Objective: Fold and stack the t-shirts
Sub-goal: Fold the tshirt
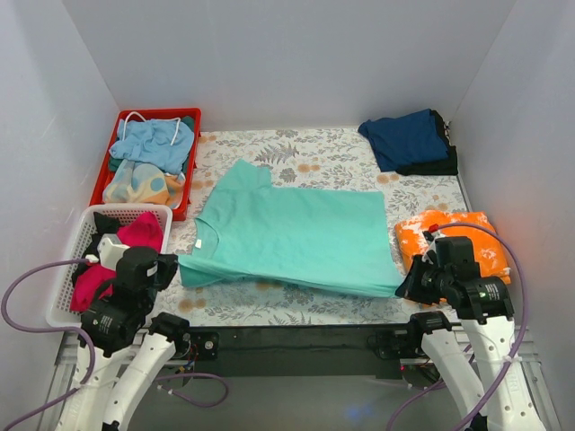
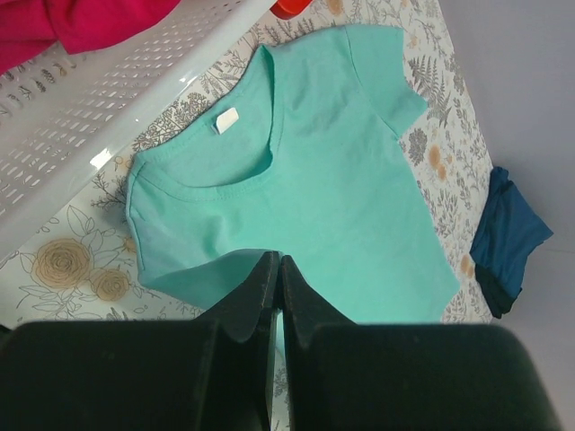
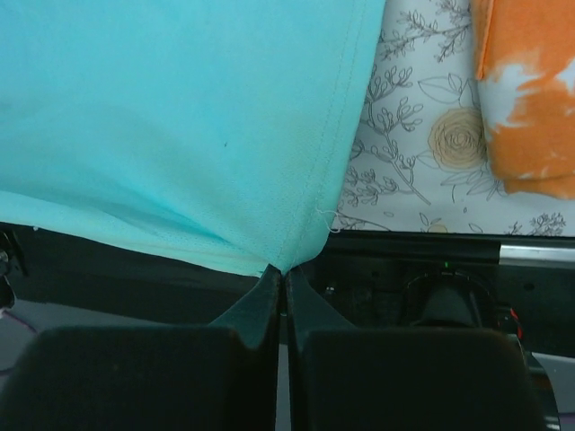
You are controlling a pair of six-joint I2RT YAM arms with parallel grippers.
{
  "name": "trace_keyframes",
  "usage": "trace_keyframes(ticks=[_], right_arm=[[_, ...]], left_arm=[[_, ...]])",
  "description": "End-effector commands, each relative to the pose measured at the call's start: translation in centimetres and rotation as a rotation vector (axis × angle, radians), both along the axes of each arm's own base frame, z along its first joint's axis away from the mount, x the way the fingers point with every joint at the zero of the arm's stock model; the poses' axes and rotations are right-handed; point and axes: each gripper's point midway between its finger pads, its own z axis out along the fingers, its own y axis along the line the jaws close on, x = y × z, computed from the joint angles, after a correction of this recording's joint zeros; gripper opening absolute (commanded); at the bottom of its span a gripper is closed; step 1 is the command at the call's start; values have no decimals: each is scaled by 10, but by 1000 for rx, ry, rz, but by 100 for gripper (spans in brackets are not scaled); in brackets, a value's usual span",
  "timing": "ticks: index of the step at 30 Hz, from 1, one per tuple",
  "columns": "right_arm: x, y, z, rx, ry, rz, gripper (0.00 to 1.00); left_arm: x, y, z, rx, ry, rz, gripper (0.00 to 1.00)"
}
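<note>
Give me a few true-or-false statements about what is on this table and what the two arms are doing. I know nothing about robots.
1. The teal t-shirt lies unfolded on the flowered table. True.
2. The right gripper is open and holds nothing. False: it is shut on a hem corner of the teal t-shirt.
3. The navy t-shirt sits in the red tray. False: it lies folded on the table's far right corner, and the tray holds light blue cloth.
4. Magenta cloth lies in the white basket. True.
5. The left gripper is shut at the teal t-shirt's near edge. True.
</note>
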Motion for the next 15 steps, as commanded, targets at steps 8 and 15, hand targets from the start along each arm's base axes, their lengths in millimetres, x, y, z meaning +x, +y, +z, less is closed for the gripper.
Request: trace_keyframes(ticks=[8, 15], right_arm=[[-1, -4, 2, -37, 6, 35, 2], [36, 5, -13, 19, -77, -40, 2]], left_arm=[[28, -5, 3, 32, -48, -12, 0], [69, -24, -5, 52, -49, -64, 0]])
